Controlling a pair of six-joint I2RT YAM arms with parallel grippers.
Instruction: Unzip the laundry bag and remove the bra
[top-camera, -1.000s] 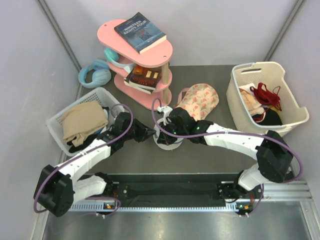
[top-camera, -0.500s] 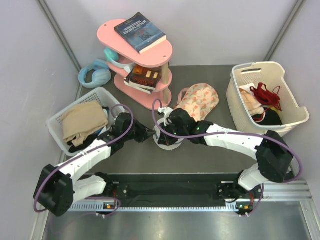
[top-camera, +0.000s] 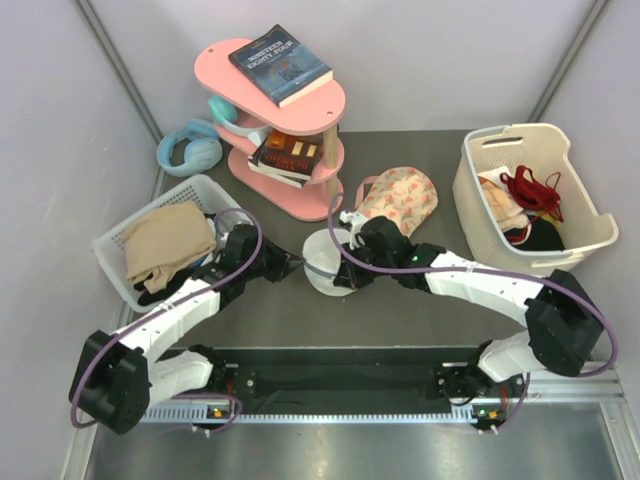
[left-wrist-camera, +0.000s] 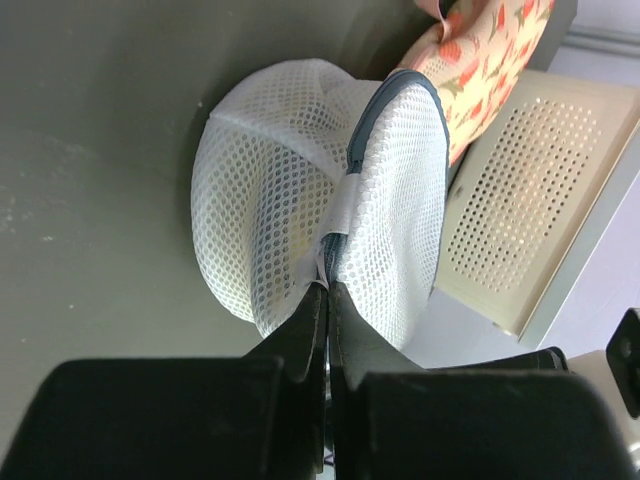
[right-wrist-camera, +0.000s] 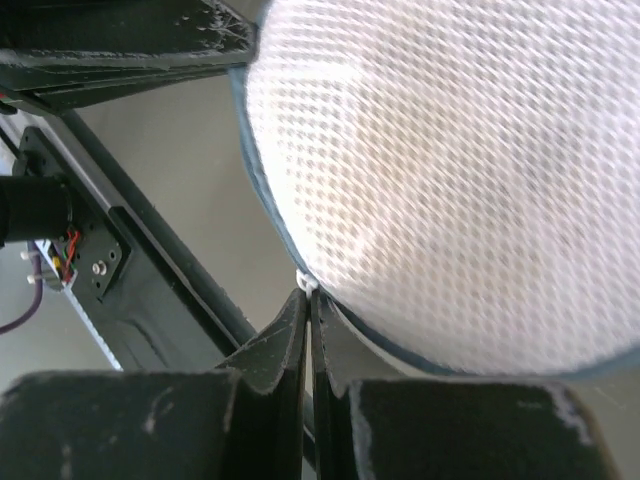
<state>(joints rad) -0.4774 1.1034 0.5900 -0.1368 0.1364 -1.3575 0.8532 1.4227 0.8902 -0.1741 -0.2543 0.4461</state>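
The laundry bag (top-camera: 320, 262), a round white mesh drum with a dark zip rim, stands on edge on the table between my two grippers. My left gripper (top-camera: 298, 266) is shut on a white fabric tab at the bag's rim (left-wrist-camera: 328, 284); the bag (left-wrist-camera: 290, 190) fills the middle of that view. My right gripper (top-camera: 346, 272) is shut on the small white zip pull (right-wrist-camera: 307, 284) at the rim of the bag (right-wrist-camera: 450, 180). The zip looks closed along the part I see. The yellow bra is hidden; only a faint yellowish tint shows through the mesh.
A peach floral fabric piece (top-camera: 398, 200) lies just behind the bag. A pink shelf (top-camera: 290, 130) with books and blue headphones (top-camera: 188, 148) stand at the back. A white basket (top-camera: 165, 245) with beige cloth is at left, and a cream basket (top-camera: 530, 190) with a red garment at right.
My right gripper has moved to the right with the zip pull. The bag has tipped and now shows more of its round face. The left gripper has held its place.
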